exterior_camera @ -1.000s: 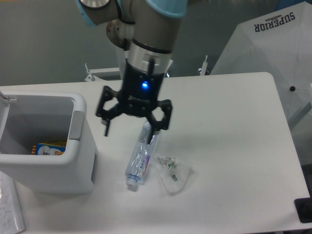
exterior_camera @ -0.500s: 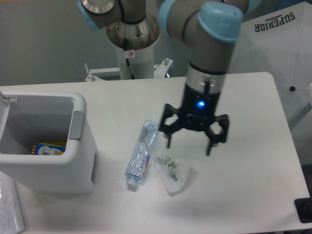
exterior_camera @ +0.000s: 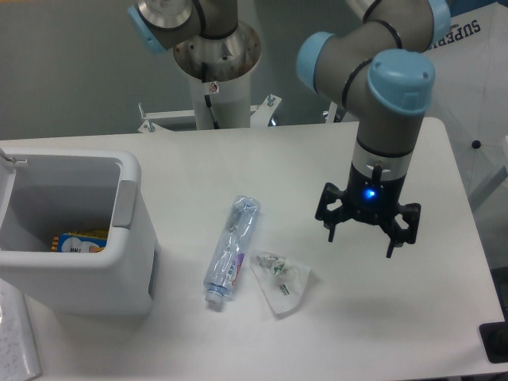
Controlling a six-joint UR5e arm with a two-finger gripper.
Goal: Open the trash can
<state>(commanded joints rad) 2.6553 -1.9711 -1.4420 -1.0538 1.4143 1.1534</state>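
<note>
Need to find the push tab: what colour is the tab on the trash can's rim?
Grey, on the white trash can; tab, fixed camera view.

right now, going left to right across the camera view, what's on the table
trash can → plastic bottle → clear wrapper → gripper, hovering open over the table

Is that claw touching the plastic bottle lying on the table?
Apart. The fixed camera shows the gripper open and empty at the right, with bare table between it and the bottle, which lies beside the open trash can.
</note>
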